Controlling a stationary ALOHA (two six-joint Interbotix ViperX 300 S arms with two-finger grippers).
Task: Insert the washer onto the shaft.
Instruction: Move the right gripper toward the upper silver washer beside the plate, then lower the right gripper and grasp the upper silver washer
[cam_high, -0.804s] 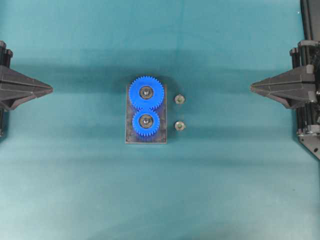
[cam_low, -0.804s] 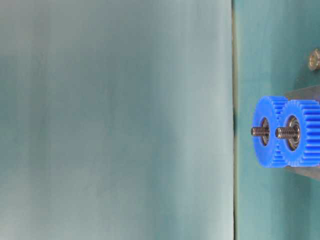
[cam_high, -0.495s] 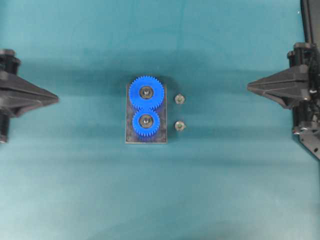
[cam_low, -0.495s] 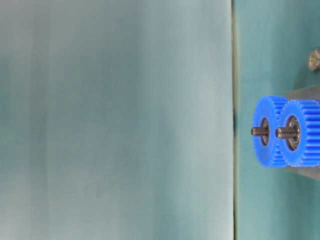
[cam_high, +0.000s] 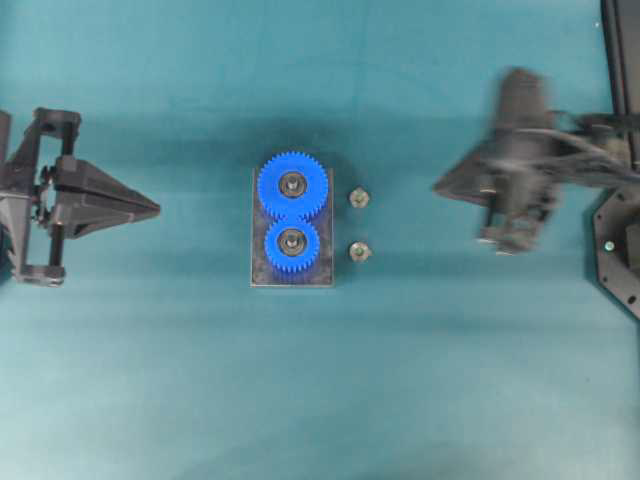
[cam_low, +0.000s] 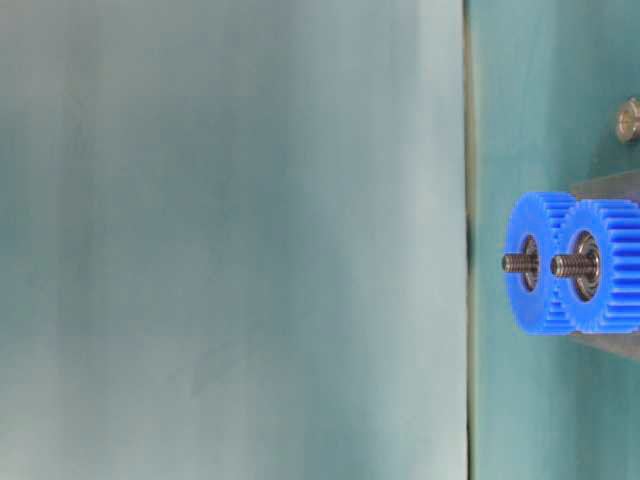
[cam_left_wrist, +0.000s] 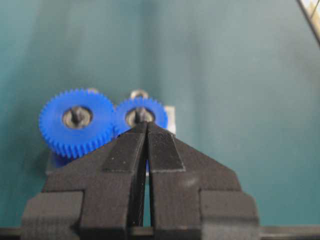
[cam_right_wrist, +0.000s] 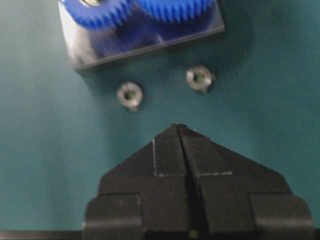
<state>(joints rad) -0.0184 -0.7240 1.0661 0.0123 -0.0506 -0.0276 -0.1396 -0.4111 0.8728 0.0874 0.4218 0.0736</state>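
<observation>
Overhead view: straight down on the teal table (cam_high: 320, 400), blue gears (cam_high: 292, 215) on their plate at centre, taken from well above. Table-level view: lies on its side, close to the gears (cam_low: 575, 265), facing across their two shafts (cam_low: 545, 264). Left wrist view: low and near, looking over closed black fingers (cam_left_wrist: 131, 150) at the gears (cam_left_wrist: 102, 120). Right wrist view: angled down from the opposite side, the gears' plate (cam_right_wrist: 145, 42) at its top edge. All four views share the gears.

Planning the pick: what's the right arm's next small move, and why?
Probably open the right gripper and keep closing on the nearer washer. Its fingers are pressed together, holding nothing, and both washers still lie on the table beside the plate, none on a shaft.
</observation>
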